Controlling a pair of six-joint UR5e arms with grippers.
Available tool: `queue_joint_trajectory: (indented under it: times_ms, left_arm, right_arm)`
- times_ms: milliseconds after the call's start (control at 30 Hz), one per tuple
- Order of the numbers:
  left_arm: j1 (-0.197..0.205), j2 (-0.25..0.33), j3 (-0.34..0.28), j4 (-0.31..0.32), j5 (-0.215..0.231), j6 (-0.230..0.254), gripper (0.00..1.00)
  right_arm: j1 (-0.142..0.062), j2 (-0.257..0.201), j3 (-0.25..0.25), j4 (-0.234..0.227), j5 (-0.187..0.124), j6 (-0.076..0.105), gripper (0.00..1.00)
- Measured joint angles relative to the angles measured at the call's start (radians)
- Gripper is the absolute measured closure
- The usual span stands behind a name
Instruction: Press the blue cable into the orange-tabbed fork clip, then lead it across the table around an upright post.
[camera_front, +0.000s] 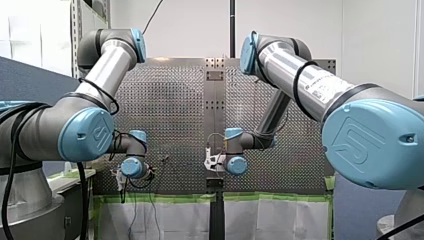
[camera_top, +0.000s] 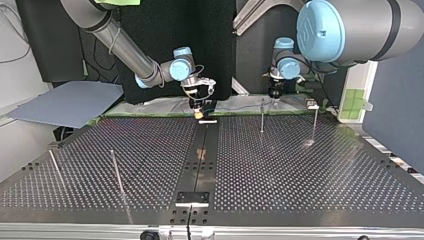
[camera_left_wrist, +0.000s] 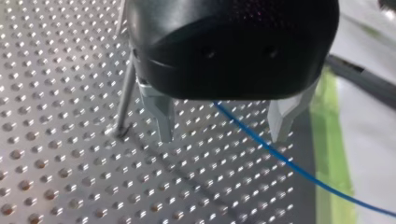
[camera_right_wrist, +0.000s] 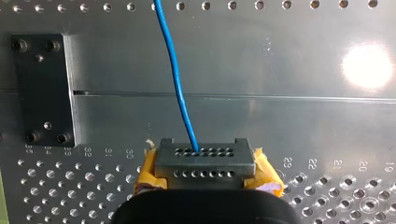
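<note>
The blue cable (camera_right_wrist: 175, 70) rises out of a hole in a dark grey block (camera_right_wrist: 203, 158). My right gripper (camera_right_wrist: 205, 173) is shut on that block, with a yellow pad on each side, at the far middle of the table in the top view (camera_top: 202, 106). In the left wrist view the cable (camera_left_wrist: 261, 144) lies on the perforated plate and passes between the metal fingers (camera_left_wrist: 161, 116) of my left gripper (camera_left_wrist: 223, 136). That gripper is open, and the fingers stand apart from the cable. A thin upright post (camera_left_wrist: 123, 100) rises just beside one finger. No orange-tabbed clip can be made out.
In the top view two posts (camera_top: 261, 116) (camera_top: 315, 122) stand near my left gripper (camera_top: 275, 92), and two more (camera_top: 117, 172) lean at the near left. A black plate (camera_top: 192, 197) sits on the centre rail. Green tape (camera_left_wrist: 329, 140) lines the table's edge.
</note>
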Motion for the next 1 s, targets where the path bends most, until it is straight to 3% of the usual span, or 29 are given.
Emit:
queue_joint_trajectory:
  times_ms: [300, 533, 800, 1000]
  left_arm:
    - [0.012, 0.004, -0.082, 0.079, 0.084, 0.002, 0.0]
    - [0.016, 0.052, -0.144, 0.138, 0.11, 0.001, 0.0]
    - [0.006, 0.138, -0.215, 0.133, 0.125, 0.019, 0.0]
    - [0.003, 0.188, -0.223, 0.124, 0.126, 0.038, 0.0]
  right_arm:
    - [0.0, 0.0, 0.0, 0.0, 0.0, 0.0, 1.0]
    - [0.0, 0.0, 0.0, 0.0, 0.0, 0.0, 1.0]
    - [0.0, 0.0, 0.0, 0.0, 0.0, 0.0, 1.0]
    - [0.0, 0.0, 0.0, 0.0, 0.0, 0.0, 1.0]
